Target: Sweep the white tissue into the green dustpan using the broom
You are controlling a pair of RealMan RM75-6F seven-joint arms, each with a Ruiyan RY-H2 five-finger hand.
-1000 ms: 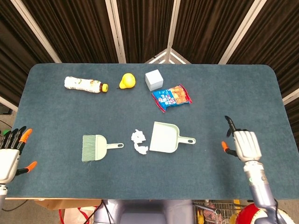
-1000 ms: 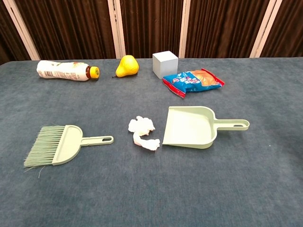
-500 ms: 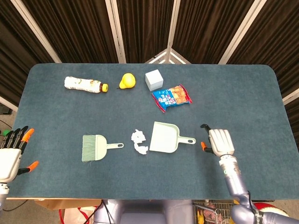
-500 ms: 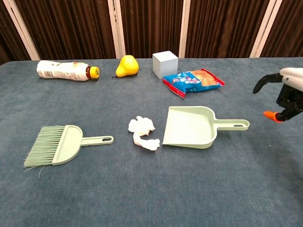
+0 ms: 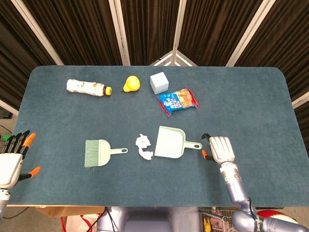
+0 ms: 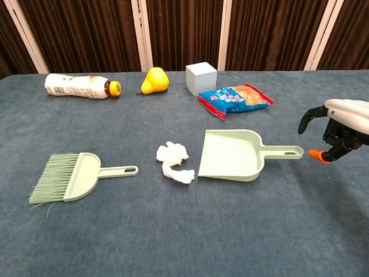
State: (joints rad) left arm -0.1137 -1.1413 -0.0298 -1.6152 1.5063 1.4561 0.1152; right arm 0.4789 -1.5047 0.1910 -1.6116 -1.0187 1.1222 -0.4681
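Observation:
A crumpled white tissue (image 5: pixel 143 147) (image 6: pixel 173 161) lies mid-table, just left of the green dustpan's (image 5: pixel 170 142) (image 6: pixel 232 155) open mouth. The dustpan's handle points right. The pale green broom (image 5: pixel 98 153) (image 6: pixel 68 178) lies further left, handle toward the tissue. My right hand (image 5: pixel 220 149) (image 6: pixel 339 127) hovers open just beyond the tip of the dustpan handle, fingers apart, holding nothing. Over the table's near left edge my left hand (image 5: pixel 10 159) is open, far from the broom.
Along the far side lie a bottle (image 5: pixel 88 87) (image 6: pixel 80 86), a yellow pear (image 5: pixel 131 84) (image 6: pixel 155 80), a grey cube (image 5: pixel 159 82) (image 6: pixel 200 77) and a snack bag (image 5: pixel 177 101) (image 6: pixel 234 98). Dark curtains stand behind the table (image 5: pixel 241 106).
My right hand has moved left across the table from near the right edge to just beside the dustpan handle. The left hand and all objects have stayed put.

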